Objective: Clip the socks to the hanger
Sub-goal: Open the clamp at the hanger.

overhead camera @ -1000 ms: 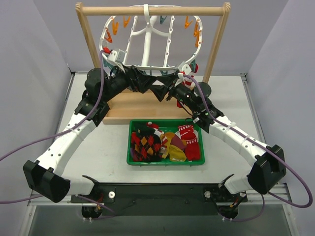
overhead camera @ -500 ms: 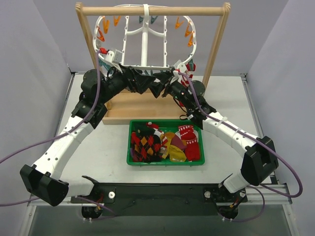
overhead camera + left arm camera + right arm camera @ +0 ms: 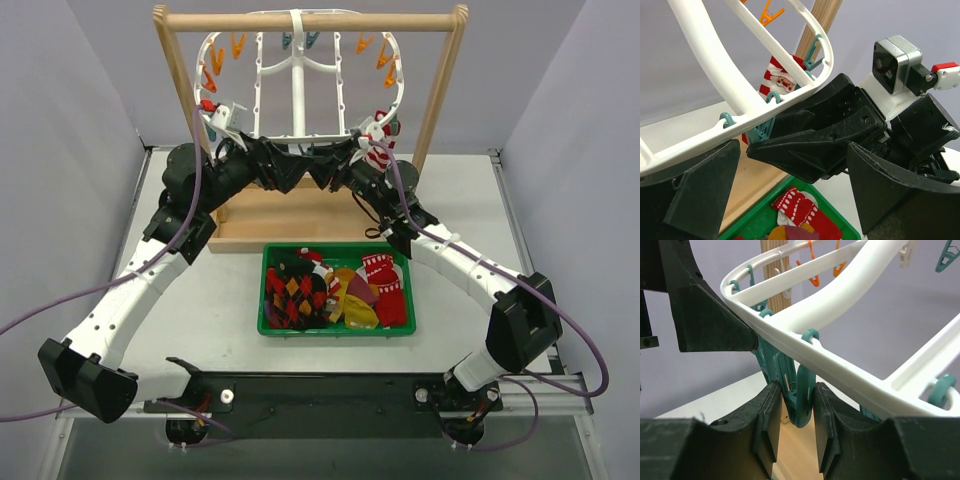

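Observation:
The white hanger [image 3: 297,90] hangs from the wooden bar, its lower rim between my two grippers. My right gripper [image 3: 796,390] is shut on a teal clip [image 3: 801,405] dangling under the rim [image 3: 840,375], both pads touching it. My left gripper [image 3: 792,147] stands wide open just below the rim [image 3: 715,120], facing the right gripper's fingers [image 3: 815,145] and holding nothing. A red-white Santa sock [image 3: 780,80] hangs clipped at the hanger's right side [image 3: 380,125]. Several more socks [image 3: 335,290] lie in the green bin.
The wooden bar rack [image 3: 310,20] stands on a wooden base board [image 3: 290,215] behind the green bin [image 3: 335,332]. Orange and teal clips [image 3: 385,58] dangle round the hanger's upper rim. Grey walls close in on both sides.
My right gripper has closed onto the teal clip. The hanger hangs much as before, and both grippers have stayed at about the same height.

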